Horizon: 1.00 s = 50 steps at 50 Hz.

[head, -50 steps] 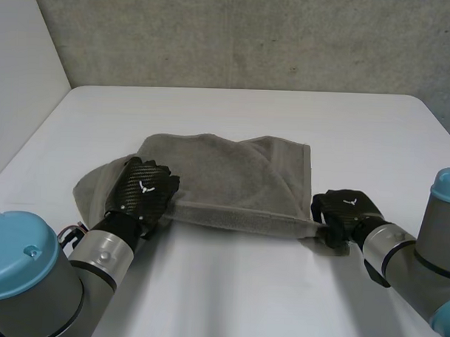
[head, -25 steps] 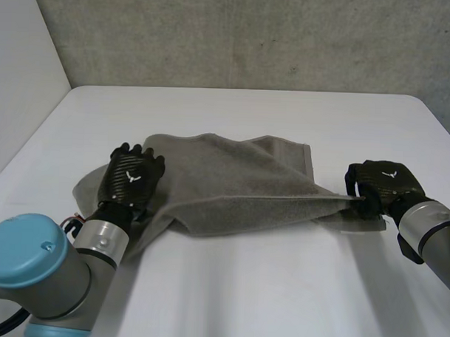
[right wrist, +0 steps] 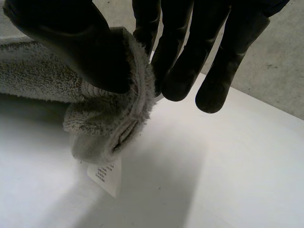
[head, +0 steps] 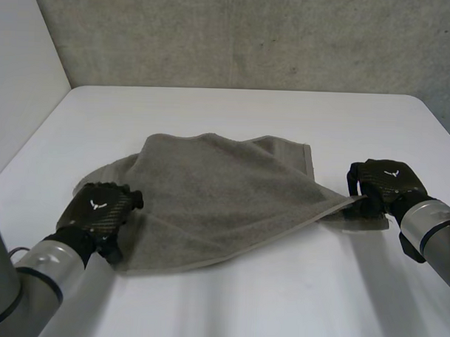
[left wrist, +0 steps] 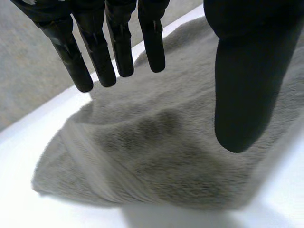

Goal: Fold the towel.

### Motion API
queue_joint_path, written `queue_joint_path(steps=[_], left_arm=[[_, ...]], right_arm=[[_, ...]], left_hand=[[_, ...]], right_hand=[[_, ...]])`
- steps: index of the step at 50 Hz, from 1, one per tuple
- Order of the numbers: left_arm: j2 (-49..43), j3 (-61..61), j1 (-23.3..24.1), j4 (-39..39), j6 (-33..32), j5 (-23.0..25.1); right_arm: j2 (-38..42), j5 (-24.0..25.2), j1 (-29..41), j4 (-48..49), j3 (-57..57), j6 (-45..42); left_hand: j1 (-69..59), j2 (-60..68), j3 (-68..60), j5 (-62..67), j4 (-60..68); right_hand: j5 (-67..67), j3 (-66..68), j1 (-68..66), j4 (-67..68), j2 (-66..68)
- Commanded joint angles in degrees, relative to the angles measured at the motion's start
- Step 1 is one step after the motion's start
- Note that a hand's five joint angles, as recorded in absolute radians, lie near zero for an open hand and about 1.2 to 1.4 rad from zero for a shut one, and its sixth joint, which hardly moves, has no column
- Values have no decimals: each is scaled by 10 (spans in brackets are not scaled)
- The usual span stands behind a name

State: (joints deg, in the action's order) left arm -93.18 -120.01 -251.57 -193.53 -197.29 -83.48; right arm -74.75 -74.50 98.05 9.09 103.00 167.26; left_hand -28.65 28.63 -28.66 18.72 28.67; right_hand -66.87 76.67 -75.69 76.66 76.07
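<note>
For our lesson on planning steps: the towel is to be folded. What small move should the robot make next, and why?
Probably lower the left hand and pinch the towel edge beneath it. Its fingers hang straight above the cloth, holding nothing, while the right hand already pinches the corner with the label.

Towel point(head: 217, 190) on table point(head: 234, 110), between left hand point(head: 98, 212), right hand point(head: 383, 185).

The left robot hand point(head: 98, 212) sits over the near left edge of the grey towel point(head: 224, 191). The right robot hand point(head: 383, 185) grips the near right corner, and a hemmed edge runs from it across the white counter point(head: 234, 110) towards the left robot hand.
</note>
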Motion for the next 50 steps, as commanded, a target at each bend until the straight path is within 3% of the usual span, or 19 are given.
queue_joint_path(steps=[1, 15, 28, 37, 44, 50], left_arm=[[20, -49, -9, -13, 17, 36], [-42, -58, -12, -62, 13, 36], [-97, -49, -12, -92, -69, 35], [-106, -42, -12, -112, -76, 34], [-106, -35, -12, -152, -76, 32], [-107, -28, -12, -177, -76, 31]], right_arm=[[0, 1, 0, 1, -1, 0], [0, 1, 2, 1, 3, -2], [1, 1, 2, 1, 3, -3], [2, 1, 3, 1, 3, -4], [2, 1, 3, 1, 3, -4], [1, 1, 4, 1, 4, -4]], left_hand=[[-108, 108, -108, 107, 108], [-110, 110, -110, 109, 110], [-110, 110, -110, 109, 110], [-118, 119, -118, 118, 118], [-296, 297, -296, 296, 296], [-319, 319, -319, 318, 318]], right_hand=[[-31, 33, -43, 33, 39], [-31, 33, -43, 33, 39], [-31, 33, -43, 33, 39], [-31, 33, -43, 33, 39], [-31, 33, -43, 33, 39], [-31, 33, -43, 33, 39]])
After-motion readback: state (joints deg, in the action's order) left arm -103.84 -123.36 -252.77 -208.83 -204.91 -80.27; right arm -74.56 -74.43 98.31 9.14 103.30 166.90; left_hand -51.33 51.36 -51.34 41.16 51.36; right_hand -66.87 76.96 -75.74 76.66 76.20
